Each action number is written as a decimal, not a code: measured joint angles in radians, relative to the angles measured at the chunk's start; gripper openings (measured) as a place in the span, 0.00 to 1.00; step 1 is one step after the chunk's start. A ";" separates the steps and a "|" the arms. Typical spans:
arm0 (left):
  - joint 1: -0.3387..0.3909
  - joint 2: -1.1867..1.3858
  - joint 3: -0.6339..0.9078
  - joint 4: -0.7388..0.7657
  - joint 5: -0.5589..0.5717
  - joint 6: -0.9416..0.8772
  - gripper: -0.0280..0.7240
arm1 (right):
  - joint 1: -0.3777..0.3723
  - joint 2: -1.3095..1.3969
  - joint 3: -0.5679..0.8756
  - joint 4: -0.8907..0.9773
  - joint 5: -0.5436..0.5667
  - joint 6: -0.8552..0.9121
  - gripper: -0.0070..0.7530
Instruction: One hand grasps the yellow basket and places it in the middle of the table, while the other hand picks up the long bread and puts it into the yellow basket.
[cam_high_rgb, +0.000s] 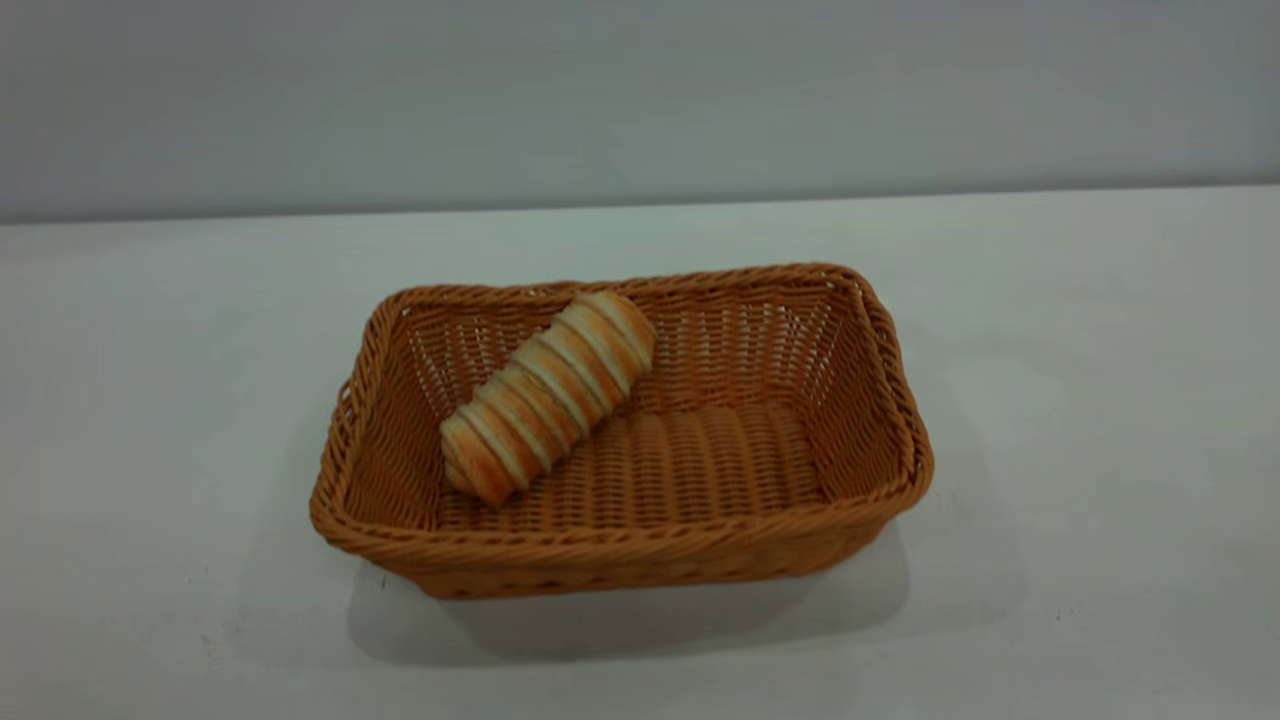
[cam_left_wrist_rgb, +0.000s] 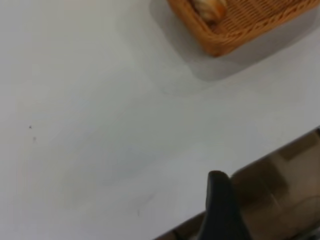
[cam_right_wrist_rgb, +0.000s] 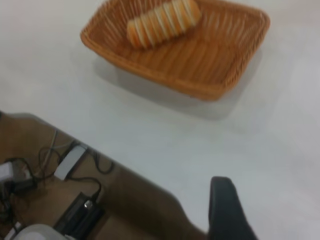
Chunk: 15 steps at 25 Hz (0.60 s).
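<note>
The yellow basket stands in the middle of the white table. The long bread lies inside it, slanting from the basket floor up against the far left wall. Neither arm shows in the exterior view. In the left wrist view a black part of my left gripper hangs over the table's edge, far from the basket and the bread. In the right wrist view my right gripper is also back over the table's edge, well away from the basket and the bread. Neither holds anything.
A grey wall runs behind the table. Past the table's edge, the right wrist view shows brown floor with cables and power bricks. The left wrist view shows brown floor beyond the table's edge.
</note>
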 joint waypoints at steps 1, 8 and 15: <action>0.000 -0.014 0.001 0.006 -0.003 -0.006 0.76 | 0.000 -0.013 0.019 -0.003 -0.001 0.002 0.65; 0.000 -0.064 0.002 0.020 -0.008 -0.033 0.76 | 0.000 -0.051 0.139 -0.103 -0.033 0.040 0.65; 0.000 -0.066 0.002 0.023 -0.011 -0.034 0.76 | 0.000 -0.051 0.180 -0.267 -0.076 0.069 0.65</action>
